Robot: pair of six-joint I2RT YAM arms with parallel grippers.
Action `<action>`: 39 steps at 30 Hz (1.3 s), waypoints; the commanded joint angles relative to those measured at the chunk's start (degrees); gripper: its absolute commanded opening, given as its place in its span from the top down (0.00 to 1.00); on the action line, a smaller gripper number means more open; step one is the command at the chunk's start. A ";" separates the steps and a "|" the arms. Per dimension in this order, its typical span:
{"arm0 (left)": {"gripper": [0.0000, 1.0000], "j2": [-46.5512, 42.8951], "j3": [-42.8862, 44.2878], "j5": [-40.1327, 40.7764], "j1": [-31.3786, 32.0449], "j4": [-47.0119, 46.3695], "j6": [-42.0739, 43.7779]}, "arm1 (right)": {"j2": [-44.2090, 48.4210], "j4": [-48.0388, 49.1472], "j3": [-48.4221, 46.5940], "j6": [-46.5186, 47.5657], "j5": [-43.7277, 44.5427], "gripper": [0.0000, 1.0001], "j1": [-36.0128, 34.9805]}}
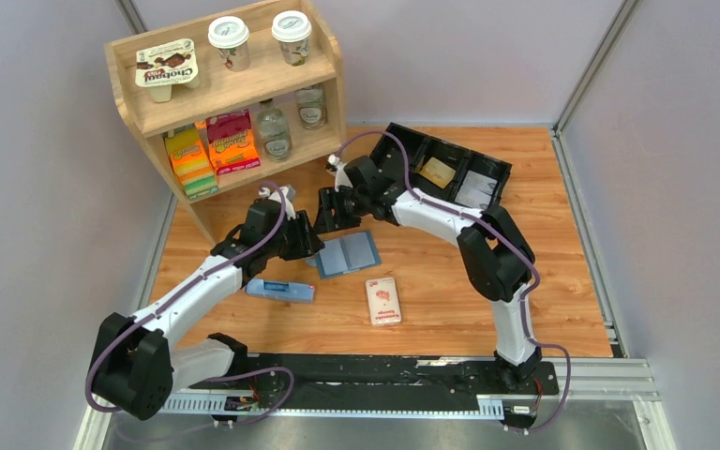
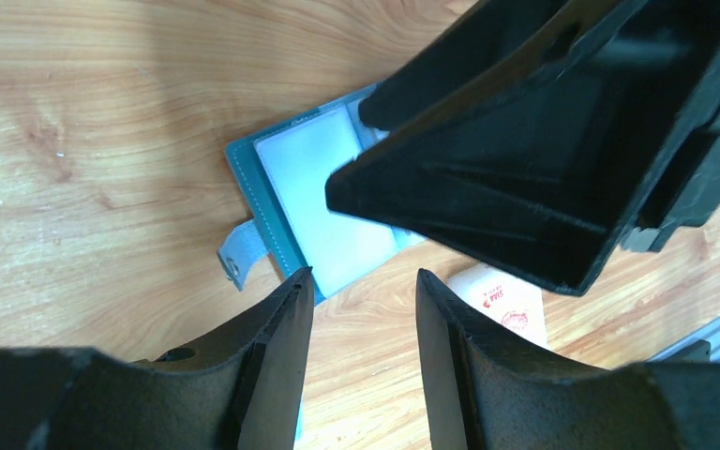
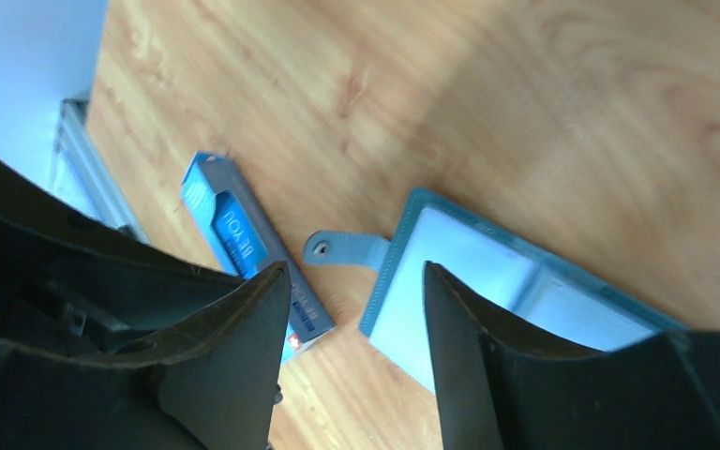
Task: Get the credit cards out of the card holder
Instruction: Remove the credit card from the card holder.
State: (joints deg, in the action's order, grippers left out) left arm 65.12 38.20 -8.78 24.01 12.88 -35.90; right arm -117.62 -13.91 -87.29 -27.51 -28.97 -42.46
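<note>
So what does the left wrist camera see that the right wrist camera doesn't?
Only the left wrist view shows the white pack with red print. Only the right wrist view shows the narrow pale blue box. Both show the open light blue card holder, its snap strap, and the wooden table.

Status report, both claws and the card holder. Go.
Left claw open, empty. Right claw open, empty; both at card holder. Holder open flat; tan card, grey card in black tray. No clutter on holder.
</note>
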 commanded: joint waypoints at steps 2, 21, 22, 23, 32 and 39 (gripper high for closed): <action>0.47 2.01 0.74 -1.51 0.16 -2.52 -0.93 | 4.68 -9.54 -4.04 6.06 17.87 0.43 1.41; 0.47 22.32 9.97 -3.26 0.16 5.04 1.71 | 3.37 -13.86 4.05 4.39 22.21 0.42 1.15; 0.48 22.68 10.06 -3.27 0.16 5.22 1.62 | 3.02 -13.95 3.88 4.39 22.03 0.43 0.80; 0.47 23.12 9.97 -3.35 0.16 5.22 1.71 | 2.67 -14.21 3.53 4.30 21.94 0.43 0.54; 0.49 25.05 9.97 -4.23 0.16 5.57 1.62 | 0.38 -15.70 2.56 3.60 23.43 0.45 -0.61; 0.50 25.40 9.88 -4.93 0.16 5.40 1.53 | 1.43 -16.32 3.35 3.51 25.98 0.44 -0.96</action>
State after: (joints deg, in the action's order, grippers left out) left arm 89.91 46.54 -12.53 24.01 18.44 -35.20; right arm -116.07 -28.69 -83.68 -23.55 -5.93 -42.89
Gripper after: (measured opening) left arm 0.505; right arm 0.557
